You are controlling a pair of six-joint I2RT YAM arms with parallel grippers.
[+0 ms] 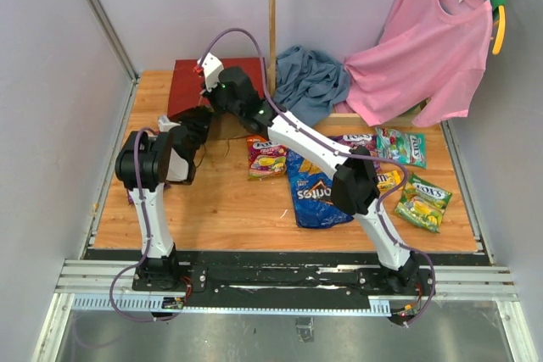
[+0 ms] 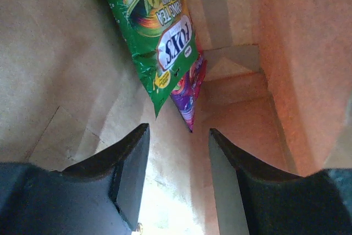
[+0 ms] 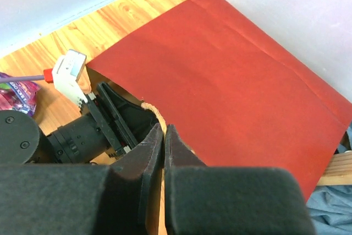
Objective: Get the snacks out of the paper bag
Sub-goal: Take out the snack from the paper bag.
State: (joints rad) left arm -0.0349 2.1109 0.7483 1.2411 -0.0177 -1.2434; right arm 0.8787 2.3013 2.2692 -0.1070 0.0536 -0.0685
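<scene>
**A:** Where is the big dark-red paper shopping bag (image 1: 185, 86)?

**B:** From above, it lies flat on the wooden bench (image 1: 221, 209), up at the 11 o'clock corner. Its length runs 12 to 6, with the closed bottom toward 12 and the mouth toward 6.

**A:** How does it look?

**B:** Matte red outside with long fold creases, and brown kraft inside.

**A:** And the tools?

**B:** The left tool (image 2: 177, 130) is inside the mouth, its fingers apart with nothing between them. The right tool (image 3: 164, 127) is pressed together on the thin tan cord handle (image 3: 147, 107) at the bag's upper lip.

**A:** Any snacks inside?

**B:** Two. In the left wrist view, a glossy green Fox's candy packet (image 2: 159, 31) lies against the kraft wall. Its long axis runs roughly 12 to 6, its print reads upside down, and its lower corner points down between the fingers. A small purple packet (image 2: 186, 94) peeks out at its 5 o'clock.

**A:** And outside?

**B:** The large blue Doritos chip bag (image 1: 314, 197) lies near the bench centre, lengthways 12 to 6. A red-orange packet (image 1: 265, 157) sits at its 11 o'clock. A teal-green packet (image 1: 400, 146) and a yellow-green packet (image 1: 424, 203) lie toward 3 o'clock.
</scene>
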